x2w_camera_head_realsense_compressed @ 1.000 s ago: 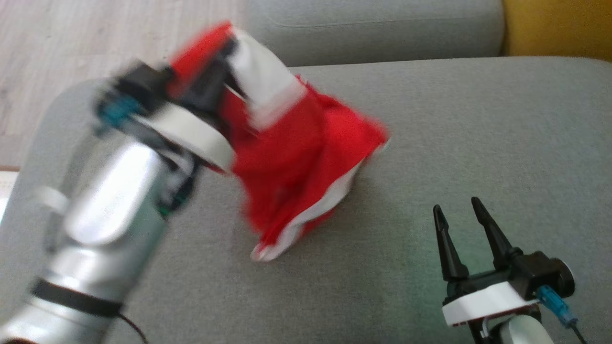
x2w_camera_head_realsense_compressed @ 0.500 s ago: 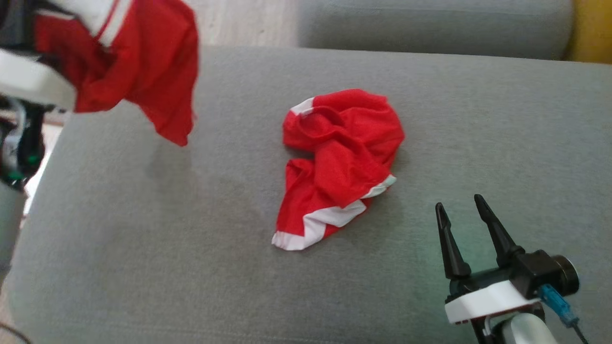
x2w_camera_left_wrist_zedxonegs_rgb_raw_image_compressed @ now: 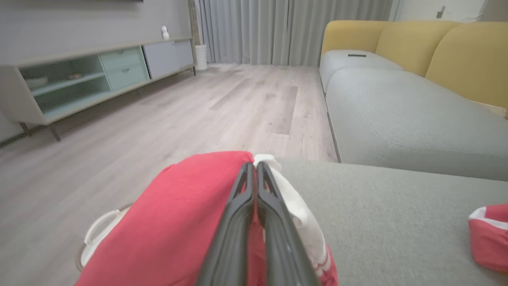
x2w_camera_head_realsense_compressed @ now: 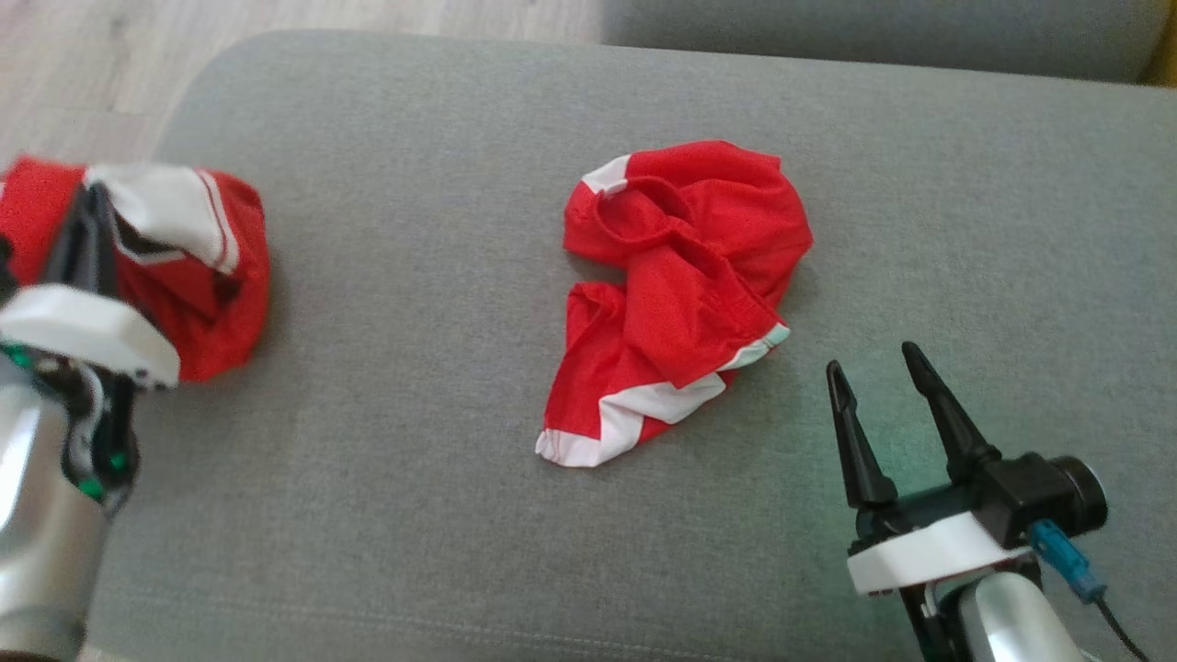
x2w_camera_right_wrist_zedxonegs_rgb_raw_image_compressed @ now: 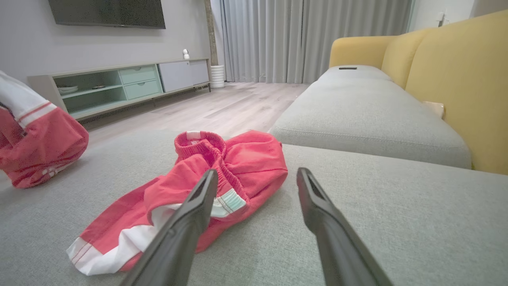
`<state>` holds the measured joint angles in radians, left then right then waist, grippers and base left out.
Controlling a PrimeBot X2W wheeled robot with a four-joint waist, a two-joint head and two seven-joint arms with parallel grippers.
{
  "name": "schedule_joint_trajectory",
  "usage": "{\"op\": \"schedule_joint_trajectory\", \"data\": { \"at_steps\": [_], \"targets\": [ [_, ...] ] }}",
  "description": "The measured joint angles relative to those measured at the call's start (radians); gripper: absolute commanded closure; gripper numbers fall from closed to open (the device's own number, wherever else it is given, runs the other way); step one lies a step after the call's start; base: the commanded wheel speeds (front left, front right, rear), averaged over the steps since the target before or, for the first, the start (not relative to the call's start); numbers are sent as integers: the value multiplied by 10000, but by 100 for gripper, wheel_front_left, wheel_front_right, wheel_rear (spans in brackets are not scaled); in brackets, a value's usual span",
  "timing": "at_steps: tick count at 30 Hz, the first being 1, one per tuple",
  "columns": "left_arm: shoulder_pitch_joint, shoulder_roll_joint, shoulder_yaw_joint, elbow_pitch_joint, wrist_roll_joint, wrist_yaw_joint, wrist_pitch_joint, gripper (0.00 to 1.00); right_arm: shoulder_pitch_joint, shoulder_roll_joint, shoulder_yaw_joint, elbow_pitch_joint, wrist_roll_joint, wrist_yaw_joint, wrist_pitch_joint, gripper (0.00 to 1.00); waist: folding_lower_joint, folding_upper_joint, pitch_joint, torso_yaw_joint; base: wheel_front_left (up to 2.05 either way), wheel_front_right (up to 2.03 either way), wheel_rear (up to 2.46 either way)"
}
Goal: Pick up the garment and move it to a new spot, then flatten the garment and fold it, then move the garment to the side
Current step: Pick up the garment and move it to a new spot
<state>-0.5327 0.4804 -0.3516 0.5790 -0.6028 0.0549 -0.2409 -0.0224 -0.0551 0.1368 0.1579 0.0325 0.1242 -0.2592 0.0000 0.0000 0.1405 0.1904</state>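
Step in hand: relocation. Left claw [x2w_camera_left_wrist_zedxonegs_rgb_raw_image_compressed: 254, 167] is clamped shut on the garment [x2w_camera_head_realsense_compressed: 216, 313], at 9 o'clock by the sofa seat [x2w_camera_head_realsense_compressed: 414, 515] edge. Right claw [x2w_camera_head_realsense_compressed: 872, 360] is spread and empty at 4 o'clock. Spare red shorts [x2w_camera_head_realsense_compressed: 685, 276] lie at centre. Next, likely: lower, release, flatten.

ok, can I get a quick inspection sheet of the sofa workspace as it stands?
Surface: grey sofa cushion, broad and flat.
Job's things: held garment, red and white, bunched at the cushion's left edge; second garment, red and white, crumpled mid-cushion, lying free.
Clutter: small dark item on the far cushion; beige item against the yellow backrest.
Grippers: left gripper shut on the held garment; right gripper open, empty, beside the second garment, apart from it.
Cables: blue-plug cable at the right wrist, off the fabric.
Surroundings: wood floor, TV unit, curtains.
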Motion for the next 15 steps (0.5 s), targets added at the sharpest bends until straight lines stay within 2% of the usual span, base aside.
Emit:
{"op": "schedule_joint_trajectory", "data": {
  "at_steps": [2, 3, 4, 5, 10, 15],
  "targets": [
    [134, -245, 115, 431, -232, -376, -69, 100, -102, -33, 12, 4, 0, 0, 0, 0, 0, 0, 61, -100, 0, 0, 0],
    [196, -385, 163, 602, -341, -577, -71, 84, -128, -46, 4, 4, 0, 0, 0, 0, 0, 0, 74, -153, 0, 0, 0],
    [228, -483, 207, 771, -370, -652, -71, 58, -130, -50, 6, 6, 0, 0, 0, 0, 0, 0, 72, -204, 0, 0, 0],
    [274, -545, 326, 815, -362, -692, -71, 0, -128, -50, 2, 12, 0, 0, 0, 0, 0, 0, 56, -254, 0, 0, 0],
    [638, -654, 1519, -468, 313, -1037, -86, 0, -119, -44, -50, 54, 15, 0, 0, 0, 0, 0, -227, -513, 0, 0, 0],
    [2339, -1469, 2270, -2477, 1425, -1135, -150, 0, -40, -13, -33, 134, 125, 0, 0, 0, 0, 0, -772, -850, 0, 0, 0]
  ]
}}
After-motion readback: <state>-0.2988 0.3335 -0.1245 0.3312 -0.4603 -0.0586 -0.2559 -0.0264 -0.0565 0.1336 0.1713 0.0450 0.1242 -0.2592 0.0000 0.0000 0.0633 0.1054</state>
